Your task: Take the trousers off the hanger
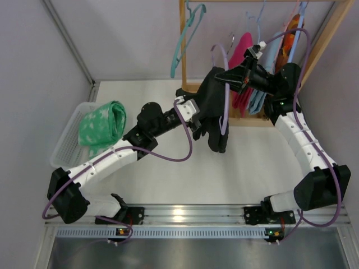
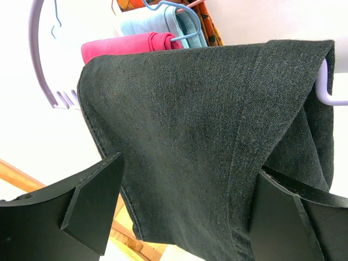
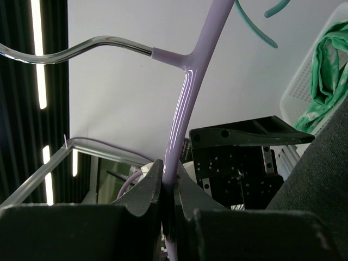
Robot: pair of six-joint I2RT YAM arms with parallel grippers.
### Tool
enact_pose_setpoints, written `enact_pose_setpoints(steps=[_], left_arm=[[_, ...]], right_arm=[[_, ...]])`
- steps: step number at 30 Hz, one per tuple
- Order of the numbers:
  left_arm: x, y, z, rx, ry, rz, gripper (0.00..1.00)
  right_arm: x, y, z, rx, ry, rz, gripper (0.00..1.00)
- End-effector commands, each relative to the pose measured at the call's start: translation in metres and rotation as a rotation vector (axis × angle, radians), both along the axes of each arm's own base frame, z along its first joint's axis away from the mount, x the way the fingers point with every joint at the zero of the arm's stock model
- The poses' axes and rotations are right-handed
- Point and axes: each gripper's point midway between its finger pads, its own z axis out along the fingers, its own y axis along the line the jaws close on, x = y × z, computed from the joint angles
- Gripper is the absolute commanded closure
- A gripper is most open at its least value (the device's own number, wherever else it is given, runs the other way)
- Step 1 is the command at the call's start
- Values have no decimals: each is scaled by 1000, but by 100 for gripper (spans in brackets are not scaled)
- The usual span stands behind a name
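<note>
The black trousers (image 1: 213, 112) are draped over the bar of a lilac hanger (image 1: 225, 101), which is held clear of the wooden rack (image 1: 182, 45) above the middle of the table (image 1: 247, 162). The hanger's shoulder is pinched between the closed jaws of the right gripper (image 3: 167, 179), which reaches in from 3 o'clock. In the left wrist view the left gripper (image 2: 187, 206) is seen spread wide, one finger at each side edge of the hanging cloth; nothing is clamped. The folded upper edge of the trousers lies across the bar, and bare hanger ends are exposed at both sides.

Open tabletop is left at 6 o'clock of the trousers, toward the arm bases. At 9 o'clock a white basket (image 1: 67, 140) is set against the table's left edge, with the mint-green trousers (image 1: 104, 126) lying in it. At 12 to 1 o'clock the rack is crowded: a bare teal hanger (image 1: 182, 47), then pink trousers (image 1: 241, 50), light blue trousers (image 1: 269, 56) and orange trousers (image 1: 293, 39), hung close together.
</note>
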Motion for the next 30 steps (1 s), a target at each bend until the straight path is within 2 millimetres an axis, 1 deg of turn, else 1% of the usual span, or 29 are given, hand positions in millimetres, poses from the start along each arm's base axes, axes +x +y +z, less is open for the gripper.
enact_pose_setpoints(steps=[1, 8, 12, 26, 30], left_arm=[[5, 0, 20, -32, -26, 5, 12], [9, 2, 23, -37, -26, -6, 10], [7, 2, 23, -36, -24, -17, 9], [4, -1, 10, 6, -1, -59, 5], [4, 2, 9, 7, 2, -55, 5]], right_arm=[[-37, -6, 50, 68, -218, 4, 100], [-39, -6, 50, 66, -227, 7, 100], [-39, -6, 48, 66, -217, 12, 100], [-39, -6, 47, 62, -223, 20, 100], [-39, -6, 46, 57, -225, 24, 100]])
